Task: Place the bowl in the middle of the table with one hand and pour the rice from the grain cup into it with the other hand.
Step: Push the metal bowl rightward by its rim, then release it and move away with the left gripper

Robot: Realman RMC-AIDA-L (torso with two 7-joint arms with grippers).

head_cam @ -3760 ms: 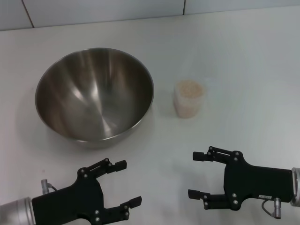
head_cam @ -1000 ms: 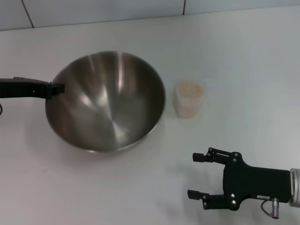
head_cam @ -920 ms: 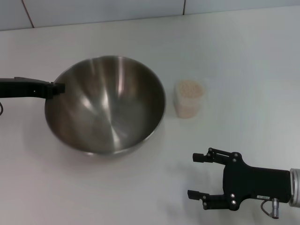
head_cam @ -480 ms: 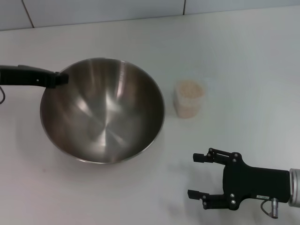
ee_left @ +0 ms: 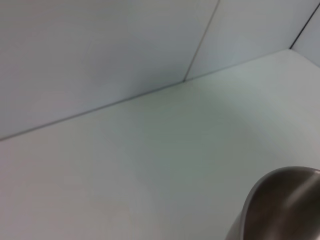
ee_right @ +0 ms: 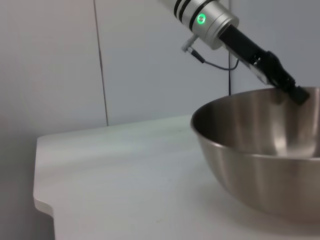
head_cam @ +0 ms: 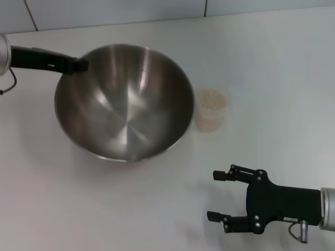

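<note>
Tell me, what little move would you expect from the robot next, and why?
Probably the left gripper, clamped on the bowl at its far left rim, should lower it flat onto the table. The bowl looks tilted and raised, and its right edge nearly overlaps the grain cup, still full of rice. The right gripper waits open near the front edge, so pouring comes afterwards.

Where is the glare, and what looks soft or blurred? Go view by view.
Head view: bright streaks of glare fan across the bowl interior; the grain cup looks soft and pale against the table. Left wrist view: only the bowl's rim shows, blurred. Right wrist view: the bowl's outer wall carries soft vertical highlights, and an LED glows green on the left arm.
</note>
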